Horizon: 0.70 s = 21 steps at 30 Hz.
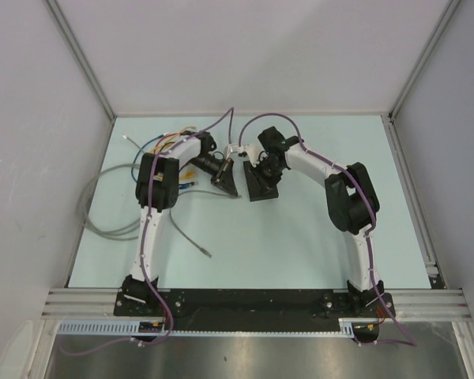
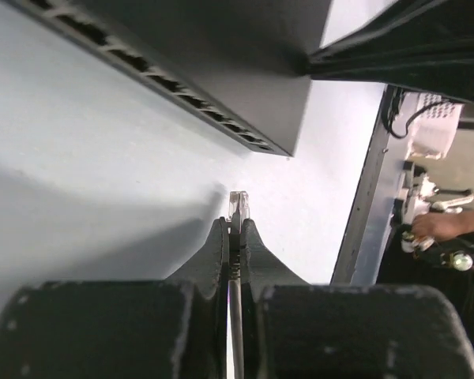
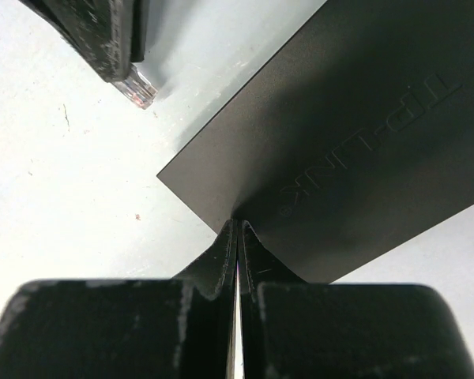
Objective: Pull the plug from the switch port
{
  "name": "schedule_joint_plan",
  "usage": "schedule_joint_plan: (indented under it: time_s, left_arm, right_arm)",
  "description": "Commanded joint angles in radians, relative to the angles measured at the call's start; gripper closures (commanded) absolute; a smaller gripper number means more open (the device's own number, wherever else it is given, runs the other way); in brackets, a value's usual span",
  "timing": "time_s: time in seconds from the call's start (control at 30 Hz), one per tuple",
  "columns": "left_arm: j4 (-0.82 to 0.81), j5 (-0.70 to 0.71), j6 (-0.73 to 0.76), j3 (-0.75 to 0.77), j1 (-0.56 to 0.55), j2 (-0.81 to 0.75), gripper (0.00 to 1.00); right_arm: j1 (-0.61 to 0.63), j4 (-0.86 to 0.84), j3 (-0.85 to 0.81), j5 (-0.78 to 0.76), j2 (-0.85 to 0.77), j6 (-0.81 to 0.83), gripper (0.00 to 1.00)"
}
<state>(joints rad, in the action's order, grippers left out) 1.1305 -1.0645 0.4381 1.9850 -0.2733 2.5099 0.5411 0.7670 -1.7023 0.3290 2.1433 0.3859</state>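
**Plug out, switch pinned**

My left claw pinches the plug, whose clear tip pokes out in front while the cable runs back between the jaws. The plug sits apart from the switch and its row of sockets, over the table, so I judge the pull done. My right claw is pressed together and empty. Its tips are down on the switch's top near a corner, likely to pin it against the tug.

Top looks down — wrist cameras share switch
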Motion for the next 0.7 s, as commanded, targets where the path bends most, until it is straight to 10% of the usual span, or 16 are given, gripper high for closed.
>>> schedule_joint_plan:
  time_s: [0.0, 0.2, 0.67]
  left_arm:
    - [0.127, 0.0, 0.113, 0.202, 0.022, -0.135, 1.0]
    - [0.129, 0.167, 0.11, 0.434, 0.095, -0.232, 1.0]
    - [-0.294, 0.753, 0.05, 0.282, 0.18, -0.356, 0.9]
  right_arm:
    - [0.0, 0.084, 0.046, -0.074, 0.102, 0.019, 1.0]
    - [-0.001, 0.08, 0.033, -0.081, 0.099, 0.022, 1.0]
    - [0.0, 0.075, -0.013, -0.065, 0.132, 0.013, 1.0]
